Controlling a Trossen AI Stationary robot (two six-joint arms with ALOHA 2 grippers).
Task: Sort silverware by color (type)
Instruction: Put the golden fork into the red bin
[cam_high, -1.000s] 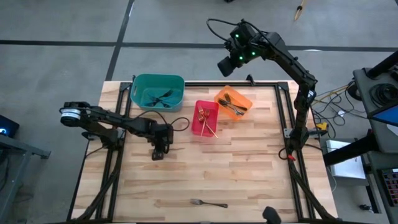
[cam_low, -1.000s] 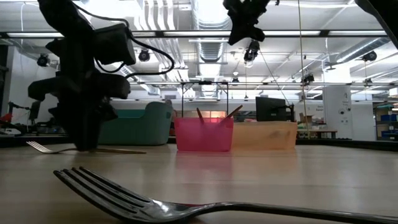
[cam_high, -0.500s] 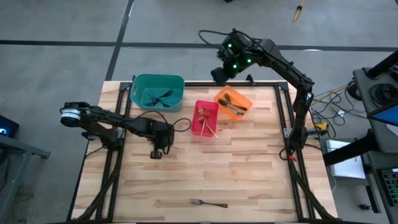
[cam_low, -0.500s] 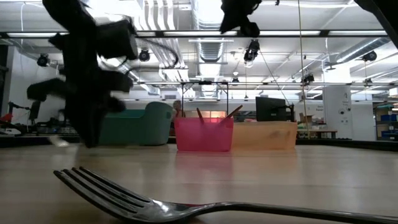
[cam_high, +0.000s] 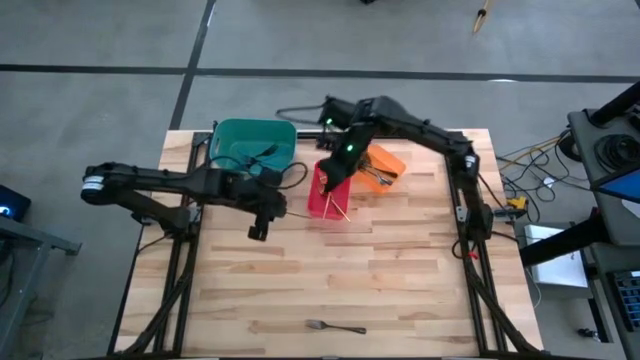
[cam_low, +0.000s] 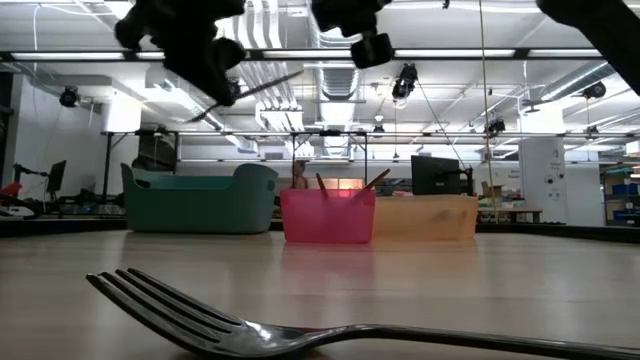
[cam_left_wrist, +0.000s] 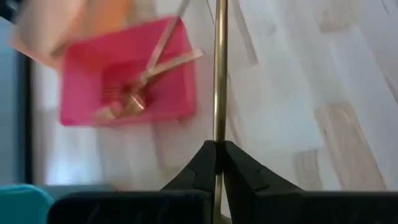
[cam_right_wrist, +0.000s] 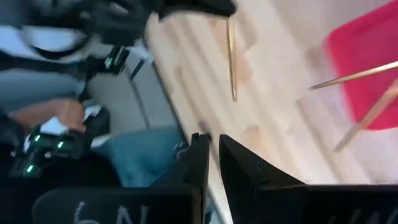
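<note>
The wooden table (cam_high: 400, 280) is carrying everything, and at its far edge three plastic bins are sitting in a row so each kind of cutlery has its own home: a teal bin (cam_high: 254, 146) holding dark-handled pieces, a red bin (cam_high: 330, 190) holding gold ones, and an orange bin (cam_high: 376, 166) holding what look like plain silver ones. The left arm is reaching in from its side of the table, and the left gripper (cam_high: 260, 226) is hanging above the boards just beside the red bin; its fingers are pressed together on the shaft of a gold fork (cam_left_wrist: 219, 68), which is sticking straight out past the fingertips in the left wrist view, with the red bin and its gold contents lying beyond it. That pinch near one end is likely leaving the rest of the fork free to tip into the red bin, judging by the matching colour. The right arm is stretching over the bin row, and the right gripper (cam_high: 335, 172) is hovering above the red bin's far end; its fingers are standing nearly together with only a thin gap and nothing between them, so it seems to have no load. One silver fork (cam_high: 336, 326) is lying alone near the table's front edge, well apart from both grippers, looming close in the low view and not yet sorted.
</note>
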